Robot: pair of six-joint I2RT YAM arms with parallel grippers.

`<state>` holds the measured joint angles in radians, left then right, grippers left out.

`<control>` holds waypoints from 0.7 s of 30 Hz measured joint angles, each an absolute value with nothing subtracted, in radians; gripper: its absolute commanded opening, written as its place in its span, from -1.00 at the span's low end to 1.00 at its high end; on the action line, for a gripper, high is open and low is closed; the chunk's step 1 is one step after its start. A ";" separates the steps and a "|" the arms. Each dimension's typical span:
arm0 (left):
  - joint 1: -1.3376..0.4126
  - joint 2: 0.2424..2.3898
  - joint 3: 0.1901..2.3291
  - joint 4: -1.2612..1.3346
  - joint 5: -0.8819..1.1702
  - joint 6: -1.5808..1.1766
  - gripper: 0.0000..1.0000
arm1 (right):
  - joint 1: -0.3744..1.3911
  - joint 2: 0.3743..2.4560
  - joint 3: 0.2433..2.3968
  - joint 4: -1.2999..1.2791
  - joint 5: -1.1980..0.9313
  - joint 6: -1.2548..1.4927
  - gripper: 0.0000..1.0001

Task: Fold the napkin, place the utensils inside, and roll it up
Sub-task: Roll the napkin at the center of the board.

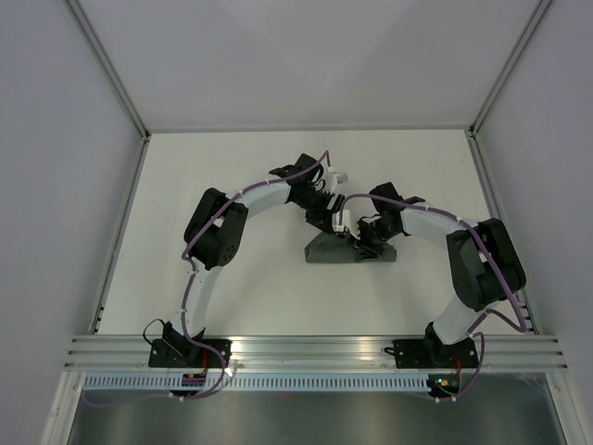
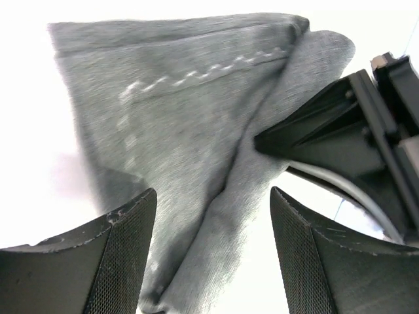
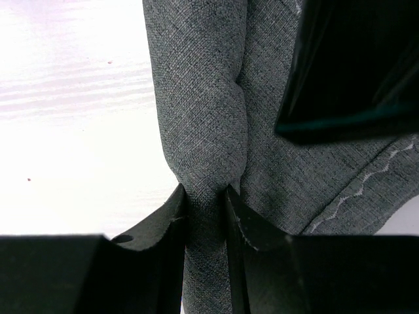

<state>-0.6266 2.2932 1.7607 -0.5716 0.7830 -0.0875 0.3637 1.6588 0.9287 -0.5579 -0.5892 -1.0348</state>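
The dark grey napkin [image 1: 335, 251] lies bunched at mid-table, partly rolled. In the right wrist view a thick rolled fold of the napkin [image 3: 203, 98] runs down between my right gripper's [image 3: 207, 196] jaws, which are shut on it. My left gripper [image 2: 213, 193] hovers just above the cloth [image 2: 177, 131], open, with nothing between its fingers [image 2: 127, 255]. The pale zigzag stitch line [image 2: 196, 75] shows along one edge. The right gripper's black body [image 2: 340, 131] sits close at the right of the left wrist view. The utensils are hidden.
The two grippers meet over the napkin, the left gripper [image 1: 324, 213] from the far left and the right gripper [image 1: 369, 243] from the right. White walls with metal rails [image 1: 120, 232] bound the table. The left gripper's finger [image 3: 353, 65] looms close in the right wrist view.
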 measured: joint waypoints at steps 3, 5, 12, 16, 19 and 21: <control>-0.602 2.232 1.676 -0.510 0.741 -0.106 0.46 | 0.344 1.707 0.984 -0.624 -0.624 -1.056 -0.68; -0.590 2.189 1.626 -0.474 0.706 -0.107 0.43 | 0.334 1.738 1.019 -0.665 -0.643 -1.073 -0.67; -0.587 1.942 1.358 -0.282 0.568 -0.105 0.25 | 0.297 1.900 1.201 -0.876 -0.710 -1.129 -0.68; -0.591 1.782 1.165 -0.116 0.467 -0.106 0.23 | 0.276 2.001 1.315 -1.008 -0.752 -1.156 -0.67; -0.607 1.678 1.010 0.017 0.373 -0.105 0.32 | 0.263 2.060 1.380 -1.084 -0.775 -1.172 -0.67; -0.636 1.622 0.924 0.084 0.298 -0.099 0.39 | 0.257 2.093 1.416 -1.127 -0.788 -1.179 -0.67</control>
